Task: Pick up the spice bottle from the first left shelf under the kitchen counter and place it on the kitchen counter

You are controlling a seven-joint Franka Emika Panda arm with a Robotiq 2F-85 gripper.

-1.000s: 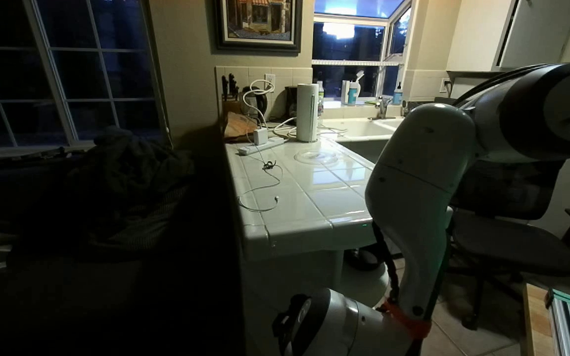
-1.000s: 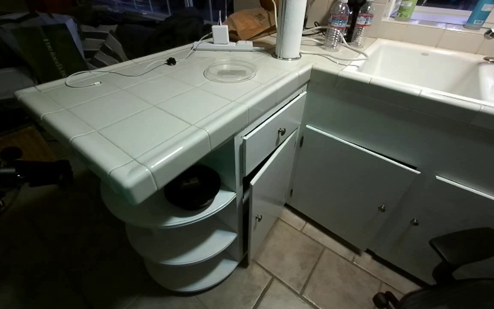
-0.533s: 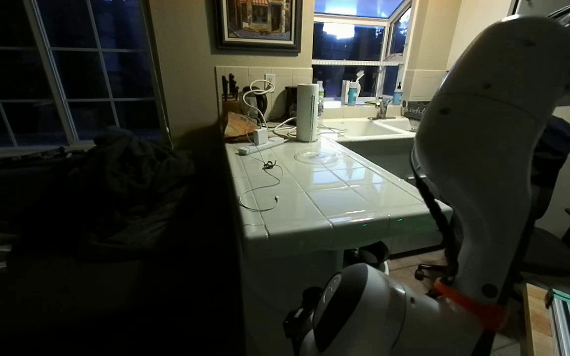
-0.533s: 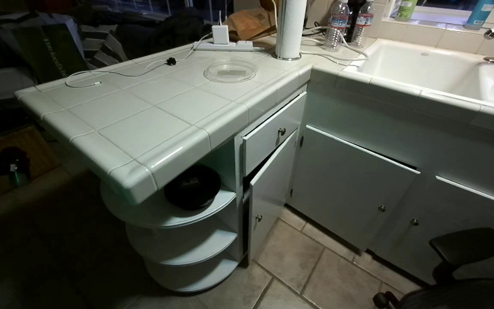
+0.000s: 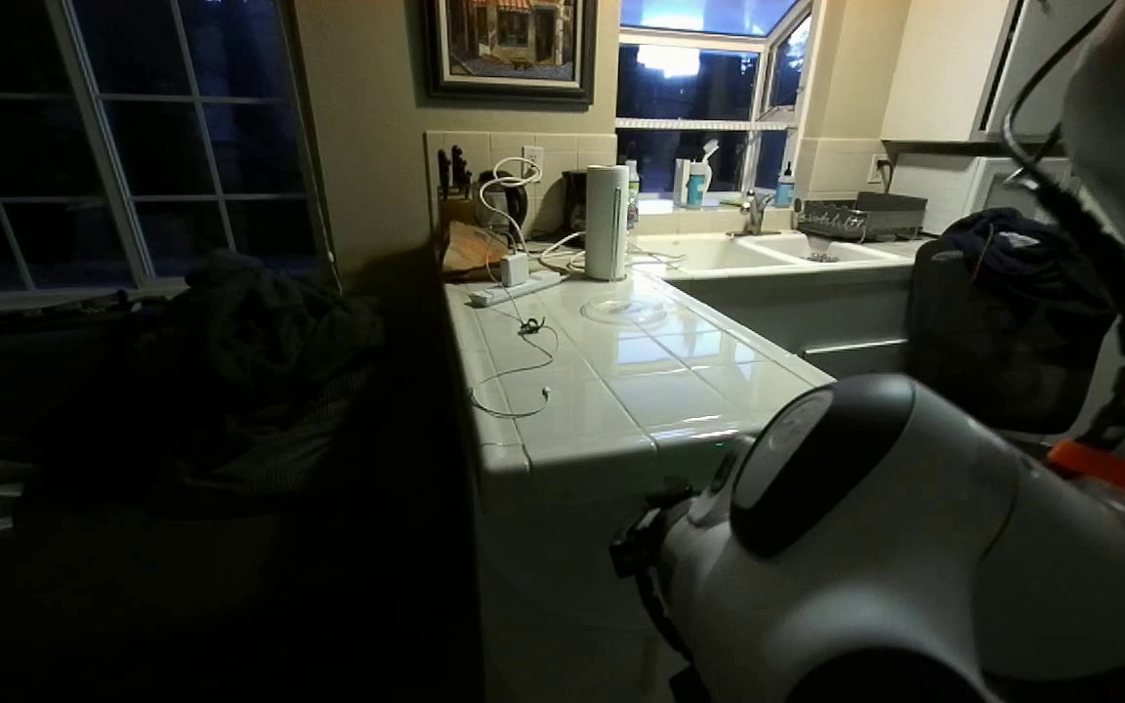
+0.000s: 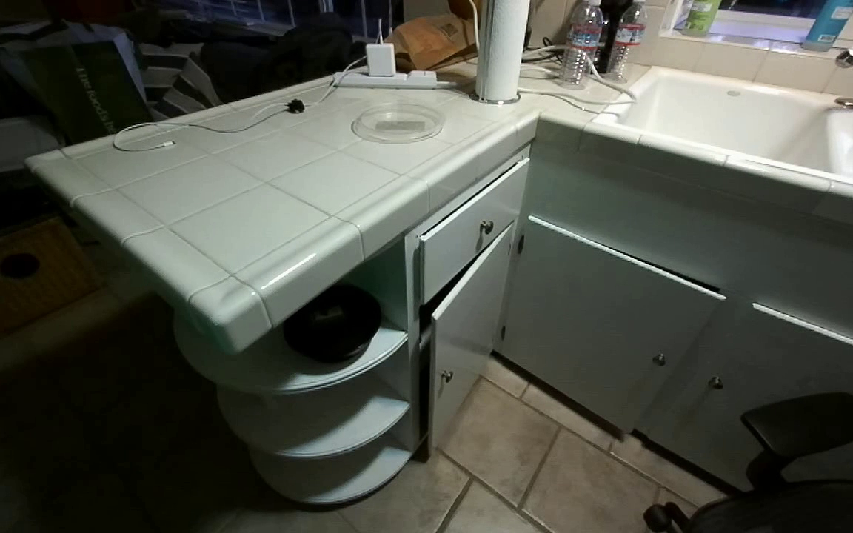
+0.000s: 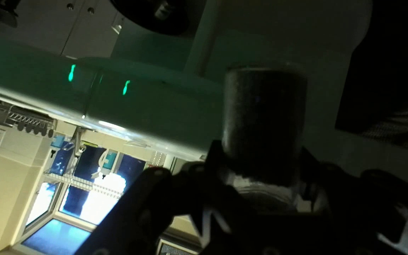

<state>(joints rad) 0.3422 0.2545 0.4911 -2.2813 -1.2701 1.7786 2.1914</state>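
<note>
With my black two-fingered gripper [image 7: 261, 158] I hold a dark, cylindrical spice bottle [image 7: 264, 113], as far as dim light shows, in front of the glossy white-tiled kitchen counter [image 6: 249, 224].

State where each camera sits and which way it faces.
An exterior view: off one end of the kitchen counter, facing the sink; the arm shows.
An exterior view: high, aimed down at kitchen counter and shelves; no arm visible.
Wrist view, inverted: behind the claw and held bottle, facing the kitchen counter.
Both exterior views share kitchen counter and sink.
</note>
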